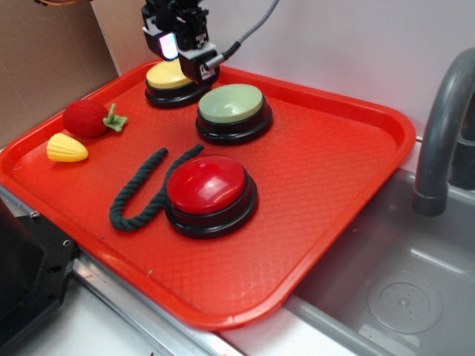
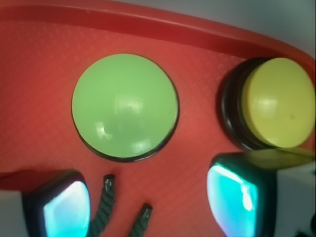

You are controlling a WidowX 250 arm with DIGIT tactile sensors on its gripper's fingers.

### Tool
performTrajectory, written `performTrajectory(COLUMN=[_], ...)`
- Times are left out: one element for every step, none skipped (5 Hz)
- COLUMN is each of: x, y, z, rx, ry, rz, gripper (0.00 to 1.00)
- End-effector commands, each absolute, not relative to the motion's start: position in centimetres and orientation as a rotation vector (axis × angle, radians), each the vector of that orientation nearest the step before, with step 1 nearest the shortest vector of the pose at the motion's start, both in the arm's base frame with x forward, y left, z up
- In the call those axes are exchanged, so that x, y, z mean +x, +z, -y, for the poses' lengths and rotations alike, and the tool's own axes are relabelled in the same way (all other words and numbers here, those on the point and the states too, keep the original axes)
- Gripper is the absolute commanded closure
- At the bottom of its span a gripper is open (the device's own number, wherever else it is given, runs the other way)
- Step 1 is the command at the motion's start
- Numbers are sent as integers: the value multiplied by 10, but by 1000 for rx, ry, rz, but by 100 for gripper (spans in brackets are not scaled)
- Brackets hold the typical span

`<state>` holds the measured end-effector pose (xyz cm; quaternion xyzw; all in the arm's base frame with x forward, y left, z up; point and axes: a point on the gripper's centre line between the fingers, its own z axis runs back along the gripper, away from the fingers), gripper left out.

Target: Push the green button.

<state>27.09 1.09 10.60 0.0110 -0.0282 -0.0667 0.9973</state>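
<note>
My fingers [image 1: 194, 61] hang above the back left corner of the red plastic tray [image 1: 334, 193], over the near edge of the round yellow-topped button [image 1: 169, 76] on its black base. They stand parted, with open tray showing between the two glowing pads [image 2: 66, 210] in the wrist view, and they hold nothing.

The round button with the pale sage-green dome on a black base [image 1: 231, 104] sits just to the right of the yellow one, towards the back of the tray and apart from my fingers. In the wrist view the green dome [image 2: 125, 106] lies ahead of the pads and a little towards the one farther from the yellow button, so I am not yet lined up over it. The larger red-topped button [image 1: 206, 185] sits nearer the front, with a dark green twisted rope [image 1: 141, 194] curling beside it; its two frayed ends [image 2: 107, 185] show between my pads.

I judge this to be the approach step: no contact with the green dome has been made. The next move calls for shifting sideways off the yellow button until I am centred over the green dome, then coming straight down to press it. Drifting back would risk pressing the yellow one instead.
</note>
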Motion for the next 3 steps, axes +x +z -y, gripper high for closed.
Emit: performTrajectory(x=[274, 273, 268], y=[138, 142, 147], z=[-4, -4, -1], rx=[34, 34, 31], ry=[-148, -148, -154], rz=[177, 185, 190], gripper=[0, 0, 0])
